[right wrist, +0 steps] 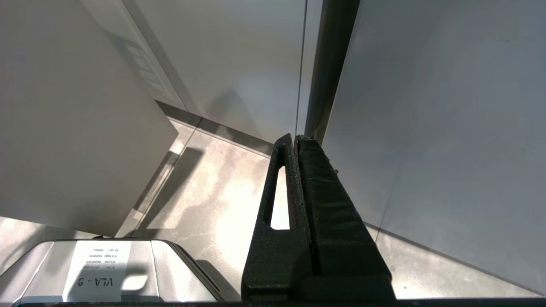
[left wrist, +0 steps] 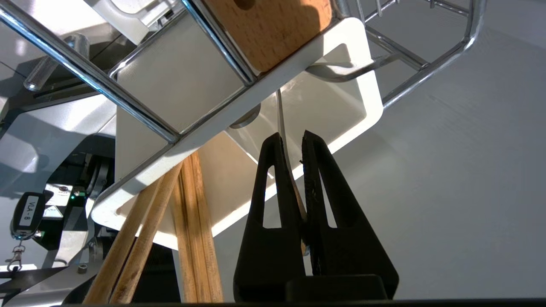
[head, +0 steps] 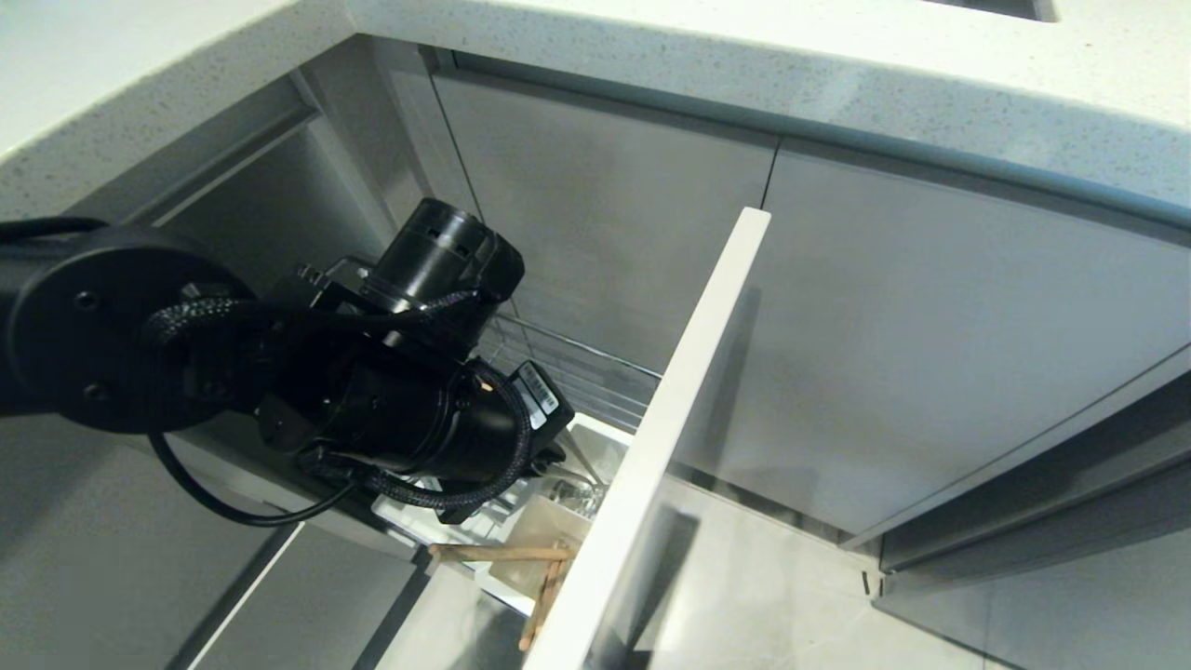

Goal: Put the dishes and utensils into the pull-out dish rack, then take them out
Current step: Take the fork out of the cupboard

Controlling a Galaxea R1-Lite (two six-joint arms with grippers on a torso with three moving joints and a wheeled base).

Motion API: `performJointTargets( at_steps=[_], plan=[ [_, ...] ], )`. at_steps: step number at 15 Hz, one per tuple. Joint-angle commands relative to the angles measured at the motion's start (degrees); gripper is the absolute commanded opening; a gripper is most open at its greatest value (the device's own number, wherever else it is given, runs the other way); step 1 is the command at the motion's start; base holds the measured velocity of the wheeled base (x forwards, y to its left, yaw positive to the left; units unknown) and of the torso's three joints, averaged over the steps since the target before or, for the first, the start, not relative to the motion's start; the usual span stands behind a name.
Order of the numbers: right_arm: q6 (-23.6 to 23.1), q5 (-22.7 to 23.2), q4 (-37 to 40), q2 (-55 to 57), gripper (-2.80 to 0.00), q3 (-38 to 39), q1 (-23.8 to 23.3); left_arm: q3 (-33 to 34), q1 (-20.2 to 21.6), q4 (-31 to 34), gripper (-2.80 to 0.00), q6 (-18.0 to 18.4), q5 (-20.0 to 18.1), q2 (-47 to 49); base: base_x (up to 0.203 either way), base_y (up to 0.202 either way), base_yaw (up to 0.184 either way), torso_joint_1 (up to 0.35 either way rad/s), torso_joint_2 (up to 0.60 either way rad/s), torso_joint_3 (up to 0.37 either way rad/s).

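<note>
The pull-out dish rack stands pulled out, with its pale front panel (head: 670, 419), chrome wires (left wrist: 85, 72), wooden strip (left wrist: 273, 30) and white cutlery caddy (left wrist: 367, 94). My left gripper (left wrist: 291, 134) is at the caddy's mouth, shut on the thin grey handle of the spoon (left wrist: 281, 115), whose other end reaches into the caddy. The light-wood chopsticks (left wrist: 192, 221) lean in the same caddy beside it and also show in the head view (head: 521, 553). My left arm (head: 400, 391) hides its fingers in the head view. The right gripper (right wrist: 295, 137) hangs shut and empty. The dishes are out of view.
Flat grey cabinet doors (head: 930, 354) lie behind and to the right of the rack, under a speckled white counter (head: 744, 56). Pale floor (head: 744, 596) lies to the right of the front panel. The robot's base (right wrist: 98, 273) shows under the right gripper.
</note>
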Motion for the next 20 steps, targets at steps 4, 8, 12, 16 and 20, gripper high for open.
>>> performJointTargets(
  at_steps=[4,8,12,16,20],
  plan=[
    [0.00,0.01,-0.01,0.05,-2.80,0.09,0.02,-1.52,-0.48,0.28,-2.80,-0.10,0.91,-4.64,0.000,0.000,0.000,0.000,0.00,0.000],
    [0.00,0.01,-0.01,0.05,-2.80,0.09,0.02,-2.03,-1.15,0.89,-2.80,-0.25,1.17,-6.20,0.000,0.000,0.000,0.000,0.00,0.000],
    [0.00,0.01,-0.01,0.05,-2.80,0.09,0.02,-4.10,-1.91,4.09,-2.80,-0.25,1.17,-7.78,0.000,0.000,0.000,0.000,0.00,0.000],
    [0.00,0.01,-0.01,0.05,-2.80,0.09,0.02,-5.64,-2.08,5.95,-2.80,-0.05,2.61,-9.75,0.000,0.000,0.000,0.000,0.00,0.000],
    [0.00,0.01,-0.01,0.05,-2.80,0.09,0.02,-8.39,-2.53,10.82,-2.80,1.24,5.97,-10.71,0.000,0.000,0.000,0.000,0.00,0.000]
  ],
)
